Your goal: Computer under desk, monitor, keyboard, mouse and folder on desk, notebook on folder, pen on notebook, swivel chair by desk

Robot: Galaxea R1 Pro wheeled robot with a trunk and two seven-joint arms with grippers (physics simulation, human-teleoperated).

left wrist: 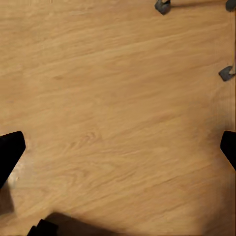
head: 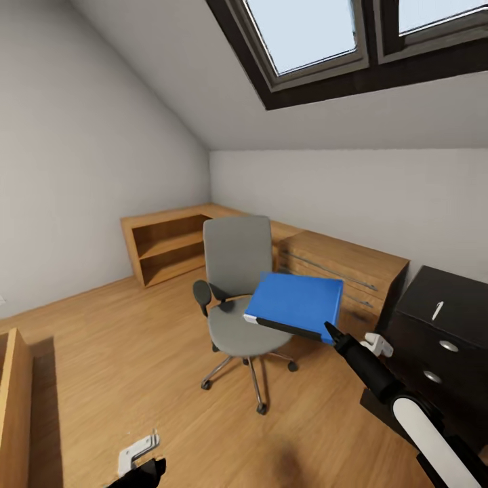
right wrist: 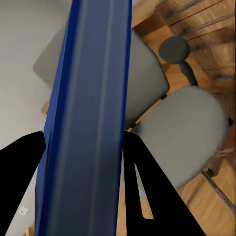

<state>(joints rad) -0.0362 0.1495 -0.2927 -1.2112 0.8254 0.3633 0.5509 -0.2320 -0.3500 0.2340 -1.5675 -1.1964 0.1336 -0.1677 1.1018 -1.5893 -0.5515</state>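
Note:
The blue folder (head: 298, 301) hangs in the air just right of the swivel chair (head: 237, 271), above the seat's right edge. My right gripper (head: 331, 331) is shut on its near edge. In the right wrist view the folder (right wrist: 86, 118) stands edge-on between the two black fingers (right wrist: 152, 191), with the grey chair seat (right wrist: 189, 128) behind it. On the black desk (head: 464, 295) at the right lies a thin white pen (head: 438, 310). My left gripper (head: 141, 461) hangs low over the floor, and in the left wrist view it (left wrist: 118, 150) is open and holds nothing.
A wooden drawer chest (head: 346, 268) stands between chair and desk, and a low wooden shelf (head: 169, 244) sits in the far corner. Another wooden piece (head: 13, 400) is at the near left. Chair casters (left wrist: 162, 6) show on the plank floor (head: 115, 352).

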